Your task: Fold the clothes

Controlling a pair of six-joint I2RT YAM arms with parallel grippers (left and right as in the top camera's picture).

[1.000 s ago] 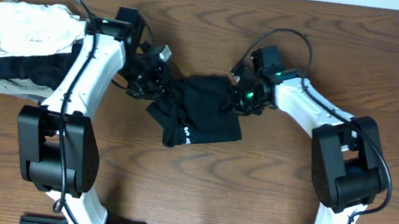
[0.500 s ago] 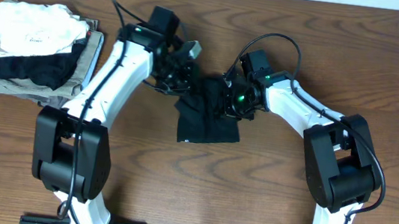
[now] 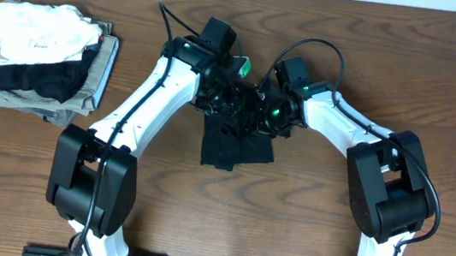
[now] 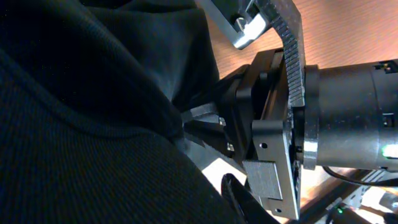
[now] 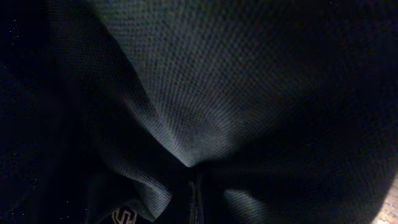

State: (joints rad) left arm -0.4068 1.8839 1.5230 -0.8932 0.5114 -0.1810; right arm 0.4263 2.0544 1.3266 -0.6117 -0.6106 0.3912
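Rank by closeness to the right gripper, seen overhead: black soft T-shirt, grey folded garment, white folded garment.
1. Black soft T-shirt, centre, in the right gripper.
2. Grey folded garment, left, jutting underneath.
3. White folded garment, on top, slightly farther.

My left gripper [image 3: 232, 103] and right gripper [image 3: 266, 115] crowd together at the middle of the table [image 3: 243, 224], over the bunched black T-shirt [image 3: 234, 146] (no gap to slip between them). The pile of folded garments [image 3: 38, 55] blocks the far left corner. Bare wood lies open along the near edge between my arms and at the far right corner.
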